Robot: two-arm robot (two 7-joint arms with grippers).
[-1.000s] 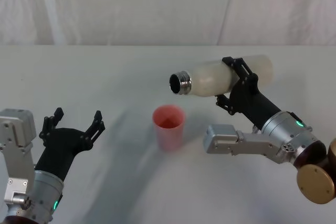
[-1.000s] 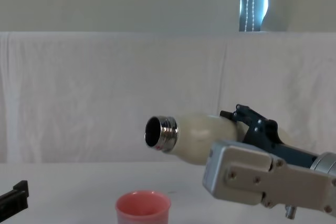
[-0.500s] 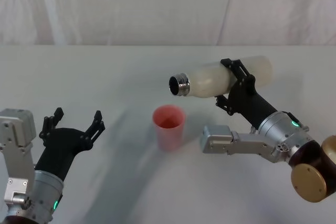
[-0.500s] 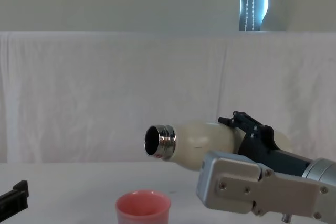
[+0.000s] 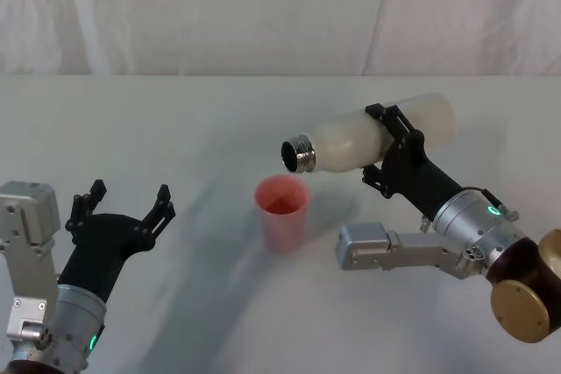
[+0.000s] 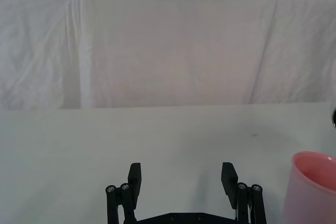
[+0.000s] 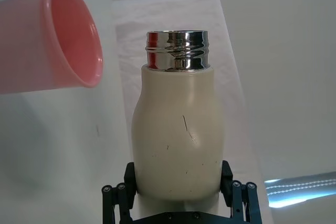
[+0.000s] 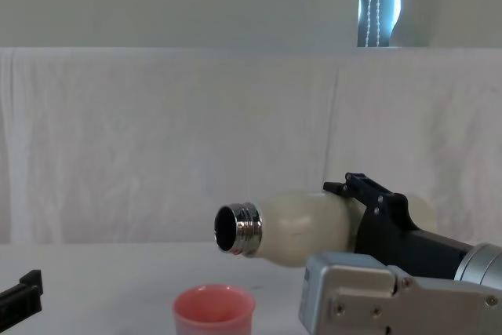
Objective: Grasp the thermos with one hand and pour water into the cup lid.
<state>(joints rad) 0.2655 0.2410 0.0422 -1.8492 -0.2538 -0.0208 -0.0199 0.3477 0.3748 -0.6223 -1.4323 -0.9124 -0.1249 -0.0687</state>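
Nearest, at the table's front-left corner, the left gripper sits idle, its black fingers spread wide and holding nothing. Toward the table's centre stands the cup lid, a small smooth-walled pink cup, upright. Just above and beyond it, the right gripper clamps the thermos, a cream-white, round-shouldered bottle, held nearly horizontal with its shiny threaded steel neck dipped over the rim. Grasp and tilt appear done; no water is visible, so the pour seems unfinished.
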